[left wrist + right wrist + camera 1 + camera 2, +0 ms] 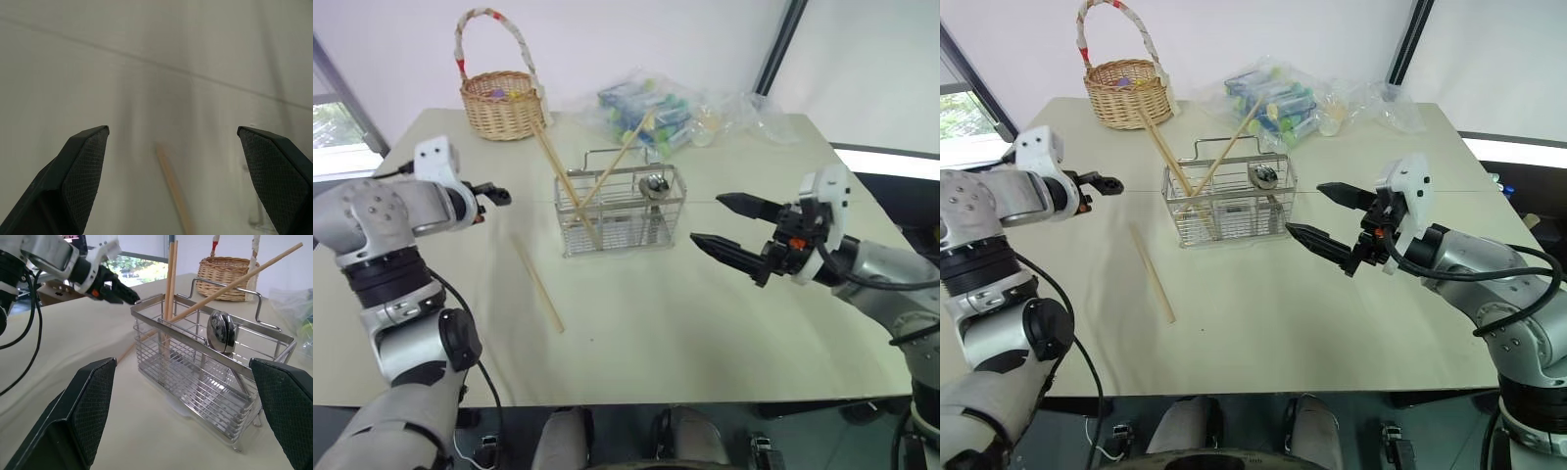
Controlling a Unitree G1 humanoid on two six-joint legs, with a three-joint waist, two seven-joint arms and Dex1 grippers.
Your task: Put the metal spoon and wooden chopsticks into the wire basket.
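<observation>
The wire basket (620,209) stands mid-table. Three wooden chopsticks (566,181) lean out of it, and the metal spoon (654,184) stands in its right end, bowl up. One more chopstick (538,286) lies flat on the table, left of and nearer than the basket. My left gripper (494,194) hovers open to the basket's left, above that loose stick's far end; the stick (173,193) shows between its fingers (83,166). My right gripper (708,219) is open and empty, just right of the basket and pointing at it (210,377).
A round wicker basket (502,103) with a tall handle sits at the far left of the table. A clear plastic bag of coloured items (656,110) lies behind the wire basket. The table's near edge (685,397) runs close below the arms.
</observation>
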